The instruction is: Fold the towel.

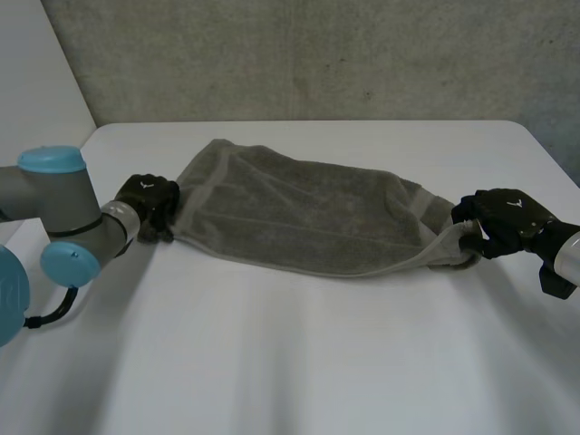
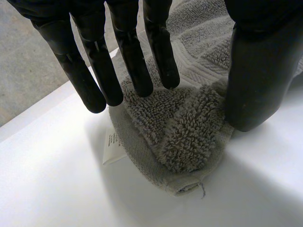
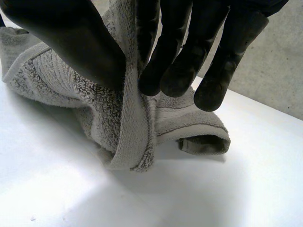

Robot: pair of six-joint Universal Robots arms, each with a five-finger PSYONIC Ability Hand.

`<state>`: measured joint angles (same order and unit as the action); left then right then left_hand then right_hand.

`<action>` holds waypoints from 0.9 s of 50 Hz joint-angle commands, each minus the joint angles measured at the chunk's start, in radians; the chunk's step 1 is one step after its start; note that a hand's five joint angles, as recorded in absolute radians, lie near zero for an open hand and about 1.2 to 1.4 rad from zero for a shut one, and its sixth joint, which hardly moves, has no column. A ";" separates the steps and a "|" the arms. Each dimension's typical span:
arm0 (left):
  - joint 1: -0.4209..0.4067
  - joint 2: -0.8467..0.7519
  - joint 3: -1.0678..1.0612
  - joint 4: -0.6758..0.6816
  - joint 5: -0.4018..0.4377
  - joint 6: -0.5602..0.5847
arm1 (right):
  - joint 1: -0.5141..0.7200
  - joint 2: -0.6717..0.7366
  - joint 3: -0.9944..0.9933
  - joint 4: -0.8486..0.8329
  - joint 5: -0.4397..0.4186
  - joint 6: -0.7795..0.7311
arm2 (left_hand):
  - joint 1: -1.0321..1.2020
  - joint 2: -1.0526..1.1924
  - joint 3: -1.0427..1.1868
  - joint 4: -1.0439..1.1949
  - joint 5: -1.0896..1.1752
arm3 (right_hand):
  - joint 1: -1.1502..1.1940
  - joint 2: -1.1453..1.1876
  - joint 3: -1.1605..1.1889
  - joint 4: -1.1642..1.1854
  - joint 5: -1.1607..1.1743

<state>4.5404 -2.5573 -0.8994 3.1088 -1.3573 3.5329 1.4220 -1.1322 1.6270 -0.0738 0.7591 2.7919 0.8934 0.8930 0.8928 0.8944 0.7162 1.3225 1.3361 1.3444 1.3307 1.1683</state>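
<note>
Pinching the towel, stretched across the table, at its three o'clock end, the right hand clamped thumb against fingers. The left hand hovered over the nine o'clock corner, fingers straight and apart. Grasping stage, seemingly: that left hand needed to close next.

White sewn-in tag at the corner of the towel: rows of fine dark print, too small to read. Backs of left robot hand and right robot hand: one small pale Y-shaped mark each. No other lettering.
</note>
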 commanded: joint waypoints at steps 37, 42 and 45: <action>-0.001 0.000 0.005 0.004 -0.009 -0.117 | 0.000 -0.001 0.007 -0.001 -0.003 0.000 | 0.503 0.503 0.503 0.502 0.506 | 0.074 0.060 0.052 0.066 0.053; -0.009 0.040 -0.001 0.002 -0.011 -0.126 | 0.000 -0.001 0.007 0.000 -0.003 0.000 | 0.503 0.503 0.503 0.502 0.506 | 0.074 0.060 0.052 0.066 0.053; -0.009 0.098 -0.024 0.005 -0.011 -0.157 | 0.000 -0.005 0.007 0.000 -0.003 0.000 | 0.503 0.503 0.503 0.502 0.506 | 0.074 0.060 0.052 0.066 0.053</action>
<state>4.5354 -2.5322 -0.9000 3.1120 -1.3676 3.4081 1.4220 -1.1340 1.6337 -0.0747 0.7562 2.7918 1.3388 1.3524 1.3702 1.3527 1.1809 1.3225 1.3361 1.3444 1.3307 1.1683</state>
